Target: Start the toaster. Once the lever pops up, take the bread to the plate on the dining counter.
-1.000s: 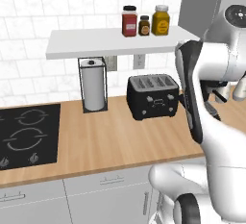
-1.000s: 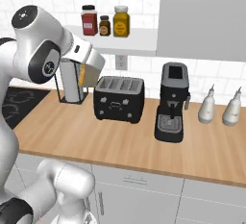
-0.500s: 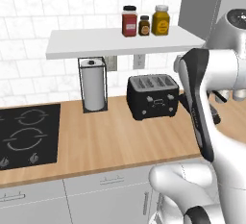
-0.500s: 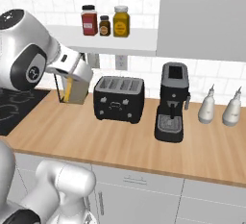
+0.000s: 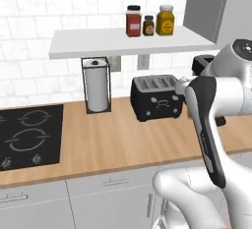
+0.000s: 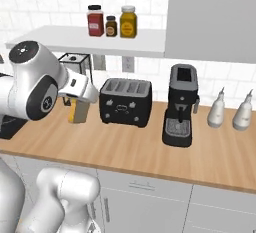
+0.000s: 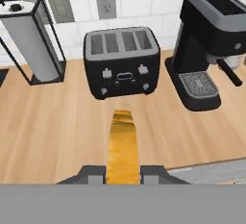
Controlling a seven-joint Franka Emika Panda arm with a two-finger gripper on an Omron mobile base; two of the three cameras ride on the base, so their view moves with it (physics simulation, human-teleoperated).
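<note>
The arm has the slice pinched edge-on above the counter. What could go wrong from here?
The bread is held by one edge between the fingers, most of it sticking out, so it could slip or sag on the way to the plate. It hangs near the toaster and coffee machine; a wide swing might clip either.

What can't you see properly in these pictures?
- Bread: hand view shows its crust edge-on; the pale face is turned away.
- Gripper: in the right base view the arm's white body hides its fingertips.
- Toaster panel markings: too small to read.
</note>
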